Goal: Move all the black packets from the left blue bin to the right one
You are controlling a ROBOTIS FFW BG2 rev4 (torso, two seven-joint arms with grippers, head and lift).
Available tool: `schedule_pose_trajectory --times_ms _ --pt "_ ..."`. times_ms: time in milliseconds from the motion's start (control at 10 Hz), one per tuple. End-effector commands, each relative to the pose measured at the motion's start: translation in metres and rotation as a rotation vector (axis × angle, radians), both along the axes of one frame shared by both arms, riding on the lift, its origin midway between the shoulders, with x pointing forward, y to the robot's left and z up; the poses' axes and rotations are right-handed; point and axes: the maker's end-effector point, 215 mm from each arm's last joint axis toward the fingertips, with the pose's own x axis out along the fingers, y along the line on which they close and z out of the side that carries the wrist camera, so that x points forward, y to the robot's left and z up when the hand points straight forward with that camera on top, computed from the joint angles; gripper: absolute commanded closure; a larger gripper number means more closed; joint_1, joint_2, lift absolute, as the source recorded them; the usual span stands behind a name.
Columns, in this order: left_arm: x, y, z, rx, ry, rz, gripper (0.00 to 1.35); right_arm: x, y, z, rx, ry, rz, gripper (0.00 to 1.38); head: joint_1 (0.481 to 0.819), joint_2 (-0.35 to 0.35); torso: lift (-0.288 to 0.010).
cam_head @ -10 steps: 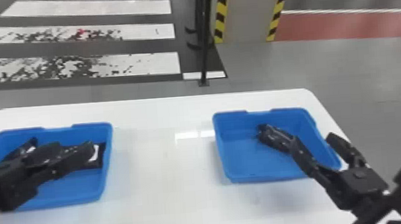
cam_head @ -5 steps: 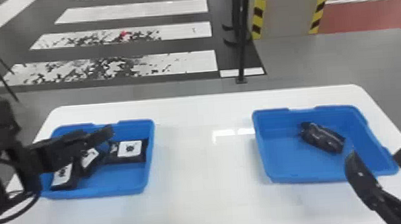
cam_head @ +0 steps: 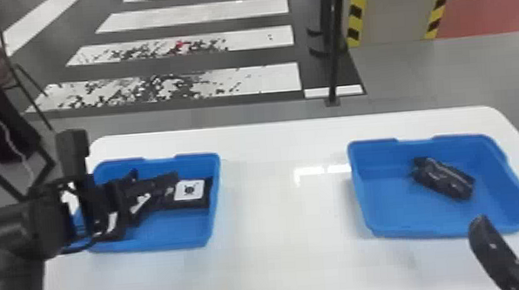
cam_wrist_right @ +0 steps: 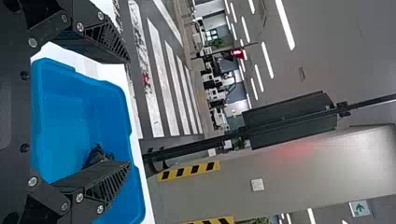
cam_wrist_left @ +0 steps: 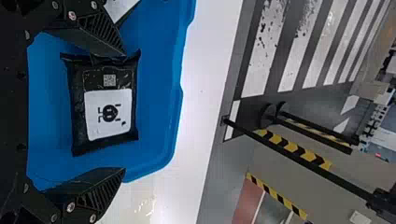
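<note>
My left gripper (cam_head: 143, 185) is over the left blue bin (cam_head: 173, 242), open. Inside that bin, a black packet with a white label (cam_head: 189, 190) lies by the right wall, with other packets (cam_head: 116, 233) to its left. In the left wrist view, a labelled packet (cam_wrist_left: 109, 114) lies on the bin floor beyond the open left gripper (cam_wrist_left: 123, 112), one fingertip overlapping its edge. The right blue bin (cam_head: 426, 231) holds one black packet (cam_head: 444, 179). My right gripper (cam_head: 510, 221) stands open at that bin's near right corner; the right wrist view shows the same open gripper (cam_wrist_right: 129, 113).
Both bins stand on a white table (cam_head: 287, 249), with a wide stretch of tabletop between them. Beyond the table's far edge, a thin black post (cam_head: 335, 54) rises from the floor. Striped yellow-and-black edging (cam_head: 356, 13) marks a grey panel behind it.
The head view has swung left. My right gripper has drawn back from the packet in the right bin toward the near side. The left one has shifted left over its bin, then dipped slightly.
</note>
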Motion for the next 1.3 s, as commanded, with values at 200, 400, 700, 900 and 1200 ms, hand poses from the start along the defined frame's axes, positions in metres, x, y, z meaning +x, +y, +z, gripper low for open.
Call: schedule_pose_trajectory --times_ms 200,400,700,900,1200 --pt "0.018 -0.024 -0.046 -0.009 0.118 -0.042 0.18 0.001 0.002 -0.006 0.014 0.015 0.002 0.28 0.695 0.095 -0.140" --pt "0.013 -0.017 -0.065 0.017 0.181 -0.021 0.20 0.001 0.009 -0.012 0.043 0.027 0.011 0.28 0.695 0.086 -0.140" --pt "0.015 -0.005 -0.080 0.050 0.235 0.013 0.55 0.000 0.010 -0.017 0.059 0.040 0.011 0.28 0.695 0.109 -0.140" --pt "0.009 0.002 -0.088 0.067 0.251 0.025 1.10 -0.001 0.009 -0.019 0.069 0.044 0.010 0.30 0.695 0.118 -0.140" --pt "0.004 0.004 -0.093 0.108 0.257 -0.009 1.20 -0.005 0.009 -0.019 0.087 0.050 0.008 0.30 0.695 0.127 -0.140"
